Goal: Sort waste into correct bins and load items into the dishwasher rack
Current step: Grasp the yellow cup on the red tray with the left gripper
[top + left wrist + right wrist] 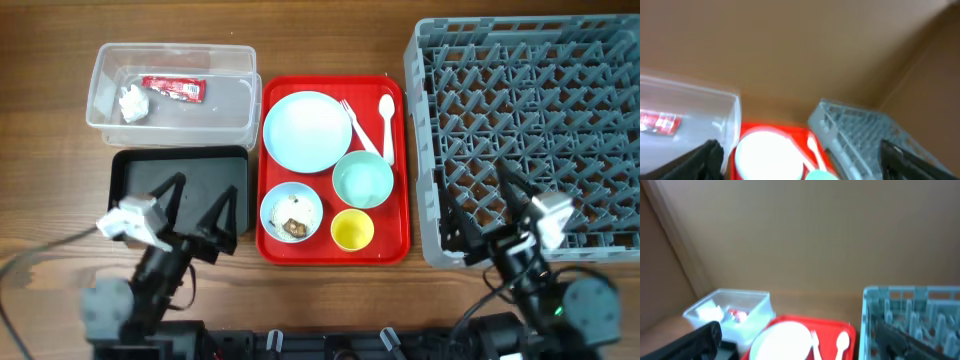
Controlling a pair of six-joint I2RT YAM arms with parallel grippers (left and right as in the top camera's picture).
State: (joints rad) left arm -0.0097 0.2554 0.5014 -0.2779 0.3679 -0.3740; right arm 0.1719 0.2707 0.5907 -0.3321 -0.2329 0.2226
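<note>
Only overhead: yellow cup [352,230], blue bowl [292,212]

Table [330,40]: brown wood grain.
Red tray [398,215]: flat, rectangular, at mid-table.
Backdrop [790,50]: plain brown wall.

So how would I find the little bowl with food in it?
Find the flat red plastic tray mid-table. In its corner nearest the shallow black rectangular tray, beside the small yellow cup, sits the small pale blue round bowl. It alone holds white rice and a brown chunk.
</note>
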